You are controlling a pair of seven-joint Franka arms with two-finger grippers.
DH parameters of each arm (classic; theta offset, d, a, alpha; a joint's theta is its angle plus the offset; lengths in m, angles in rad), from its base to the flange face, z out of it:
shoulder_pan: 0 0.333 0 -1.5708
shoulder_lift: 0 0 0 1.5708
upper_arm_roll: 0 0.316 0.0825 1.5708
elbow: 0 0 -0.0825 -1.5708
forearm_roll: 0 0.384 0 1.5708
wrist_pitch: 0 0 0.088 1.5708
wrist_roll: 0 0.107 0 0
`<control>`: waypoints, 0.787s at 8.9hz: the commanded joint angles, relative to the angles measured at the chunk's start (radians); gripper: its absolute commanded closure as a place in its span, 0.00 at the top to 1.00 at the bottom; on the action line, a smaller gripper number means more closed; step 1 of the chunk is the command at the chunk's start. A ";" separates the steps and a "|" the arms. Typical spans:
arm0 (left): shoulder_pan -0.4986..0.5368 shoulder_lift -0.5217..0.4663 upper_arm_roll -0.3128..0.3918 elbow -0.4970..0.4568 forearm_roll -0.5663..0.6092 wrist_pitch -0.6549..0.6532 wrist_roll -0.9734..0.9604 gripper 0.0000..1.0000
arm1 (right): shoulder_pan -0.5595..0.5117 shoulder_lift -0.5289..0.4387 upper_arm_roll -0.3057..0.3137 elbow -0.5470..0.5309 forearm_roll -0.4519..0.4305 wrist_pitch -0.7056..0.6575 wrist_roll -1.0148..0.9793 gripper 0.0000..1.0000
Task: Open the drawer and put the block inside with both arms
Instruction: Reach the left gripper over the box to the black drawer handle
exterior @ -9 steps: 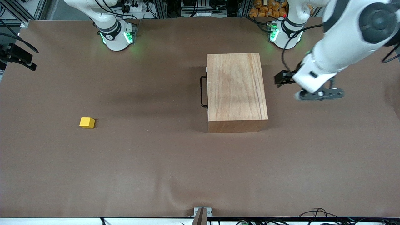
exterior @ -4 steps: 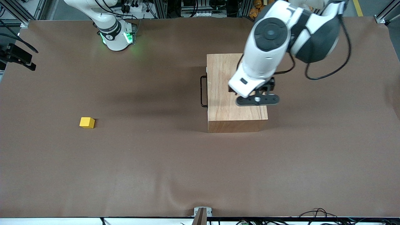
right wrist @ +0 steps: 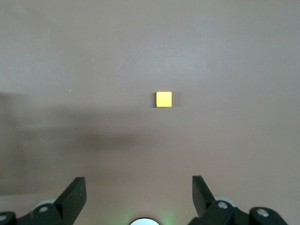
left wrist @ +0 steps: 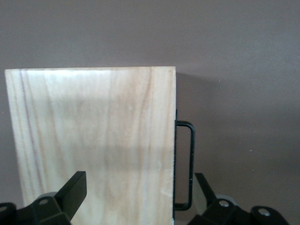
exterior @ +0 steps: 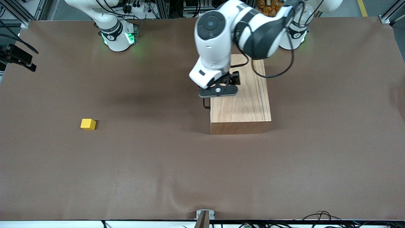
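Note:
The light wooden box [exterior: 243, 98] lies near the table's middle with its drawer shut. Only the drawer's thin white front [left wrist: 174, 140] and black wire handle [left wrist: 190, 164] show. My left gripper [exterior: 218, 91] hangs open over the box's handle edge. In the left wrist view the left gripper [left wrist: 139, 194] has one finger over the wooden top [left wrist: 89, 140] and the other just past the handle. The small yellow block [exterior: 88, 124] sits alone toward the right arm's end. The right gripper [right wrist: 139, 187] is open and empty high above the table, and the block [right wrist: 163, 99] shows well ahead of it.
Brown cloth [exterior: 158, 164] covers the whole table. A black clamp [exterior: 19, 58] juts in at the right arm's end. A small metal bracket [exterior: 205, 214] sits at the edge nearest the front camera. The right arm's green-lit base [exterior: 117, 36] stands by the robots' edge.
The left arm has swung from its own end of the table across the box top to the handle edge. The block, box and right arm have not moved.

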State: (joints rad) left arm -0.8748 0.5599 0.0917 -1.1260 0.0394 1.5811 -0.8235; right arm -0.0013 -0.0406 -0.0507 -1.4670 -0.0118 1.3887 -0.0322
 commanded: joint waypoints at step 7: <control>-0.220 0.166 0.100 0.074 0.022 0.086 -0.252 1.00 | -0.016 -0.012 0.011 -0.010 -0.002 -0.004 -0.002 1.00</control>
State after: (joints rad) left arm -1.0820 0.7066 0.1753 -1.0844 0.0403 1.6685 -1.0459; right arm -0.0023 -0.0406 -0.0505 -1.4673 -0.0118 1.3876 -0.0322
